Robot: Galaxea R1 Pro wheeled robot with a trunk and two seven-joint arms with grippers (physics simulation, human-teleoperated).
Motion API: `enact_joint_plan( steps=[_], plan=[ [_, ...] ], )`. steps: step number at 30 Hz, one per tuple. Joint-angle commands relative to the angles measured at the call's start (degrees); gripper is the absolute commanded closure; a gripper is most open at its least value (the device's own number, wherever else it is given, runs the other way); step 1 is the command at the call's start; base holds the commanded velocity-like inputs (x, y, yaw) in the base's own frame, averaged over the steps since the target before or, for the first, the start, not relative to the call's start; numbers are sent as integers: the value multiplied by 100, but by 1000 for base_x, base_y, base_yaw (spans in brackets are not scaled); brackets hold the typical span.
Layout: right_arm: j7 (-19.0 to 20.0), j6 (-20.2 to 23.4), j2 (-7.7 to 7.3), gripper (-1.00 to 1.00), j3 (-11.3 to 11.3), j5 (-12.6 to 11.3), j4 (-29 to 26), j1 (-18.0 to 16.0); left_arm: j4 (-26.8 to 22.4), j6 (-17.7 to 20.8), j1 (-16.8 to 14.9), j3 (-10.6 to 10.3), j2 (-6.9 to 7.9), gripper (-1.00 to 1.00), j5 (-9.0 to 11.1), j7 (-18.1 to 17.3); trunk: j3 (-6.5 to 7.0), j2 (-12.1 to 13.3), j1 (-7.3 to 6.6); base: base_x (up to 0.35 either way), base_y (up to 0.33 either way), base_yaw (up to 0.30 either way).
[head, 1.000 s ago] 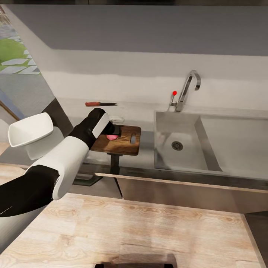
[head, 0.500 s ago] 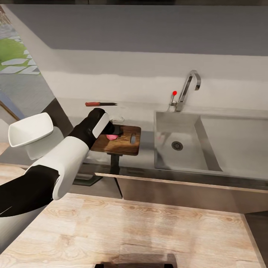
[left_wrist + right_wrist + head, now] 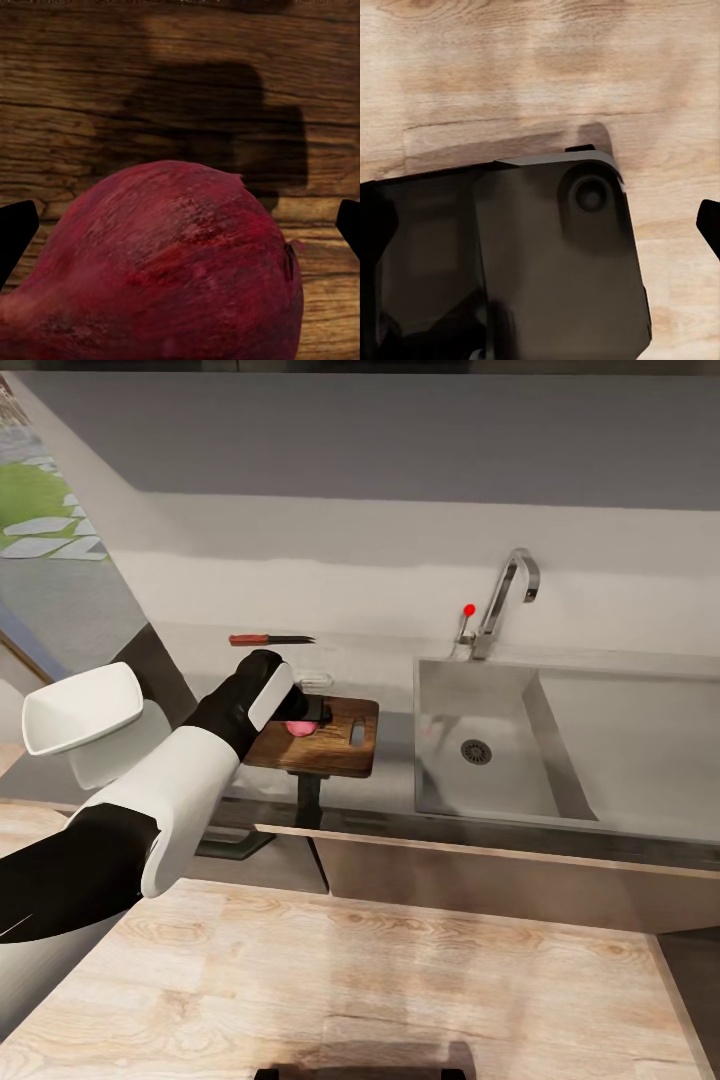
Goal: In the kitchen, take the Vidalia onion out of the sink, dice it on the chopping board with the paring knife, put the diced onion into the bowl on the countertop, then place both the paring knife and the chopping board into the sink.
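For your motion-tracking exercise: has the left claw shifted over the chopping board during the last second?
No. In the head view the left claw sits at the same spot over the chopping board, by the Vidalia onion, judged against the board's handle slot.

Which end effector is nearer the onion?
Left. The left end effector sits right at the onion on the board, fingers either side. The right end effector faces the wooden floor, away from the counter.
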Motion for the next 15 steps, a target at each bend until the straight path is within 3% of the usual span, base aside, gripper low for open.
enact_joint_plan(
  steps=[1, 4, 8, 12, 15],
  plan=[
    [-21, -17, 8, -100, 48, -32, 3, -3, -13, 13, -5, -25, 4, -100, 60, 52, -8, -9, 3, 0, 0, 0],
    [-21, -15, 9, -100, 48, -32, 3, -3, -161, 19, -5, -25, 4, -100, 60, 56, -8, -9, 3, 0, 0, 0],
    [-21, -14, 6, -100, 48, -32, 3, -3, -833, 39, -5, -4, 33, -100, 60, 60, -8, -9, 3, 0, 0, 0],
    [-21, -14, 5, -100, 48, -32, 3, -3, -2027, 63, -5, 4, 125, -100, 61, 67, -8, -9, 3, 0, 0, 0],
    [-21, -14, 2, -100, 48, -32, 3, -3, -2567, 69, -5, -5, 195, -100, 61, 69, -8, -9, 3, 0, 0, 0]
  ],
)
